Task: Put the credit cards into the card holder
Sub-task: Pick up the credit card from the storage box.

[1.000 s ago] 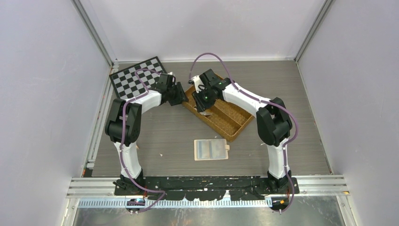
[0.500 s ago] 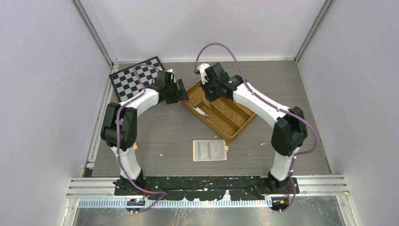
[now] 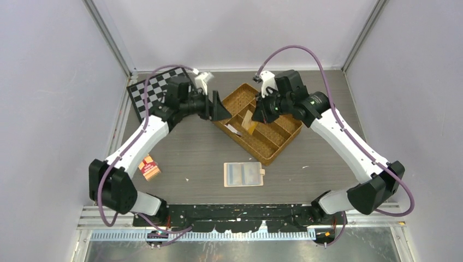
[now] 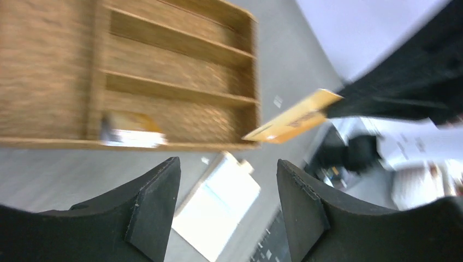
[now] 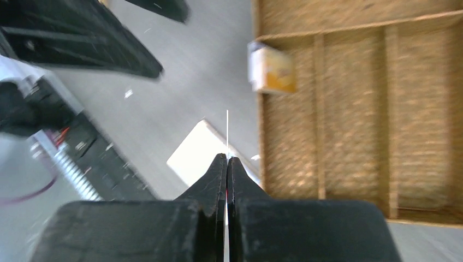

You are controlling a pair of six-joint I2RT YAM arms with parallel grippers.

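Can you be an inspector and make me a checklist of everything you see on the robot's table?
Surface: grey wood-look table.
Job's things: orange card held up over the wicker tray; card holder lies flat near the front, apart from the tray. No blue card clearly seen.
Clutter: checkerboard back left; red-brown packet front left; small white-and-yellow item in a tray compartment.
Grippers: right gripper fingers shut on the orange card; left gripper fingers open, holding nothing.
Cables: purple cables loop along both arms.
Surroundings: plain pale walls, metal frame posts.
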